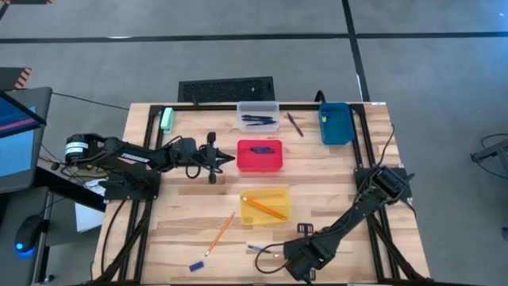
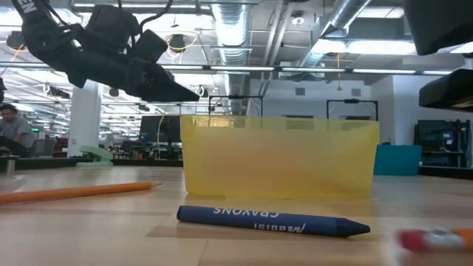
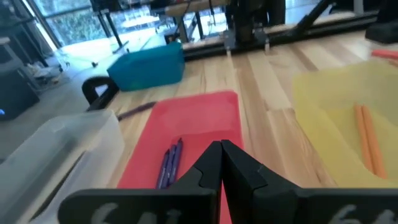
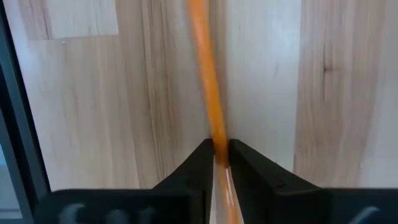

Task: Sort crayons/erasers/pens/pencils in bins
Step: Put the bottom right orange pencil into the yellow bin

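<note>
R gripper [image 4: 216, 152] jaws closing on pencil [image 4: 205, 68] near its middle, bottom centre; could pivot or slip on lift. L gripper [image 3: 221, 158] jaws pressed together.

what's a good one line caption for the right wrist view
Right gripper closing its fingers around an orange pencil lying on the wooden table.

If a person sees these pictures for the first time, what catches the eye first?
The yellow bin at the table's middle front, with pencils in it, stands out, with the red bin behind it. The right end effector at the front edge has its fingers on either side of an orange pencil. A blue crayon lies before the yellow bin.
</note>
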